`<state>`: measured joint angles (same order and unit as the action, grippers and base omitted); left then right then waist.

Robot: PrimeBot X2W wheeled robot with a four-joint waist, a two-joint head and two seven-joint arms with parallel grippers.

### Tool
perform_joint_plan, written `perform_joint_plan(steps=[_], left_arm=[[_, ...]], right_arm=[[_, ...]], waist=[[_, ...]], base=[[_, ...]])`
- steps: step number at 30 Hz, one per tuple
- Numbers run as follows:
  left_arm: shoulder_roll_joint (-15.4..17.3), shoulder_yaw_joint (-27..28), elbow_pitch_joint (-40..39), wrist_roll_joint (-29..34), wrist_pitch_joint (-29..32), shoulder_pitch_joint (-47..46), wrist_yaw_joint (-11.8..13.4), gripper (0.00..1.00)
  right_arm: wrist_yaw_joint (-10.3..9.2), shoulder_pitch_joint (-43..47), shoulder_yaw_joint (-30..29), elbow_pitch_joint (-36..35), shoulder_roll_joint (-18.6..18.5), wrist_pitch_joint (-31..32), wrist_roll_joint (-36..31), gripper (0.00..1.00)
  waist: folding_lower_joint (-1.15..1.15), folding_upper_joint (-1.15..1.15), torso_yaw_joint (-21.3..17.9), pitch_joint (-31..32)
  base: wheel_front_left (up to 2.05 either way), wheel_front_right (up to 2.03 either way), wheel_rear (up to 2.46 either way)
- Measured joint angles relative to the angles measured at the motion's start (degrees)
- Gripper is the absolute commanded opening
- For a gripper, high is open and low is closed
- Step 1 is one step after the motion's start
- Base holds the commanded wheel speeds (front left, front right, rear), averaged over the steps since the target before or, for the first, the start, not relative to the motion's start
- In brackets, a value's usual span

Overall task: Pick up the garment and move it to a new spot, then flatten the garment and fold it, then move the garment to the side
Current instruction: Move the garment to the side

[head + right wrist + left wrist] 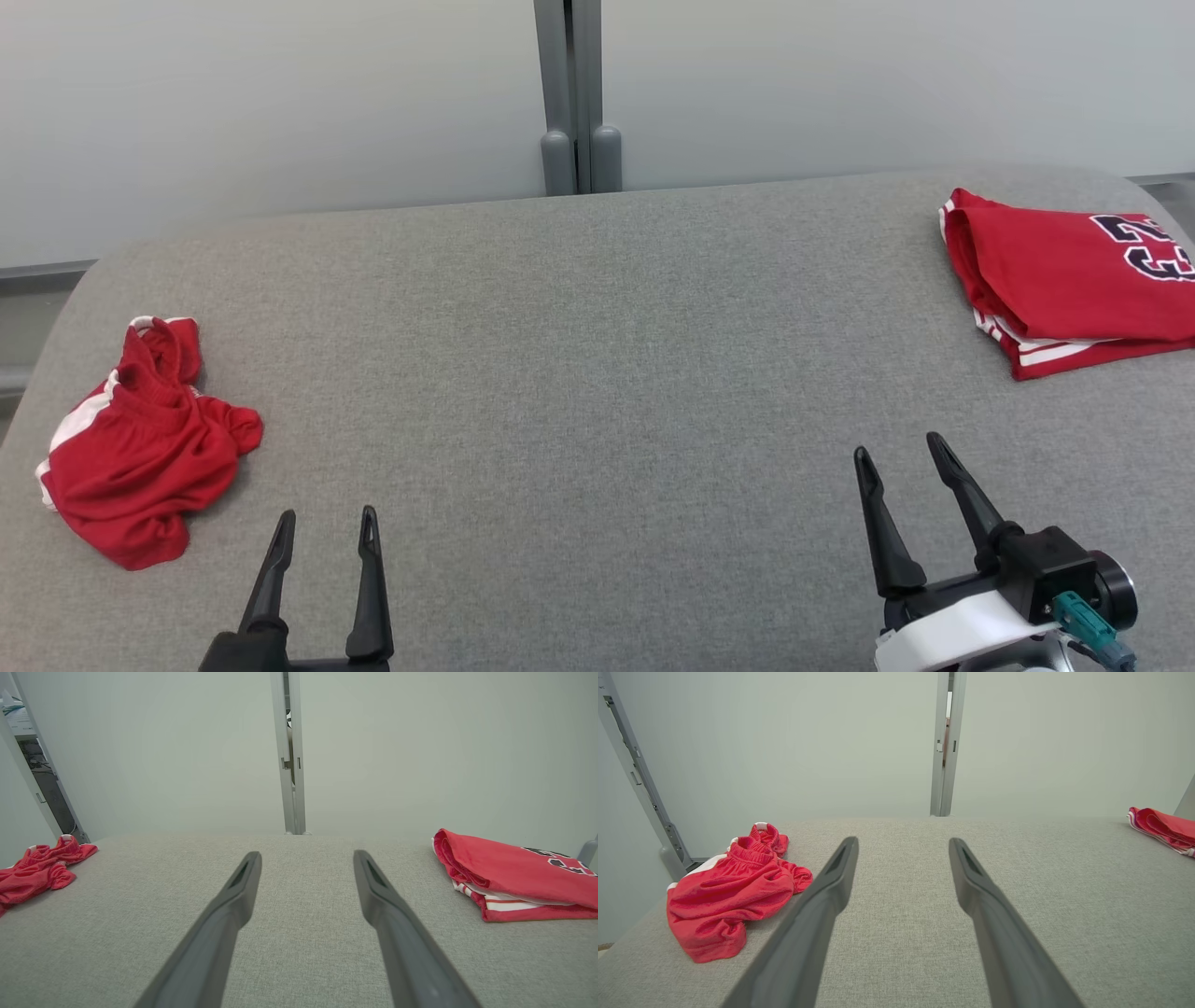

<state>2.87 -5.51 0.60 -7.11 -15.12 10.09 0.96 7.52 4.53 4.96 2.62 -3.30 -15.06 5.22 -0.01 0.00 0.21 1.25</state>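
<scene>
1. While both hands hang low over the near side of the worktop [597,373], the left hand [328,512] and the right hand [898,445] each stand spread wide, with nothing between the fingers.
2. Just to the left of the left hand, the crumpled red garment [140,448] lies in a heap close to the worktop's rounded left edge. A grab at a top fold alone could, I judge, lift one layer and let the rest drag or slip over that edge.
3. Bunched as it is, with the white-striped waistband turned up at its far end, a pinch may catch several layers at once, so that it comes up twisted and is hard to flatten.
4. Across the middle the worktop is bare grey cloth, with wide room for laying out and folding. The soft cover may snag fingertips pressed too low.
5. At the far right a folded red jersey [1064,280] sits near the right edge, well apart from the heap. A wide sweep of the right hand could disturb it.
6. Beyond the far edge stand a pale wall [280,93] and a grey post [579,93], which limit forward reach
</scene>
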Motion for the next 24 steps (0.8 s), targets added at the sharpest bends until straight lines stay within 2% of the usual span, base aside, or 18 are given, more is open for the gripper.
perform_joint_plan(steps=[24], left_arm=[[0.00,-0.41,0.04,-0.48,0.00,1.40,-0.71,1.00]], right_arm=[[0.00,1.17,0.45,1.62,0.35,0.00,0.47,1.00]], waist=[[0.00,0.00,0.13,1.35]], base=[[0.00,0.00,0.00]])
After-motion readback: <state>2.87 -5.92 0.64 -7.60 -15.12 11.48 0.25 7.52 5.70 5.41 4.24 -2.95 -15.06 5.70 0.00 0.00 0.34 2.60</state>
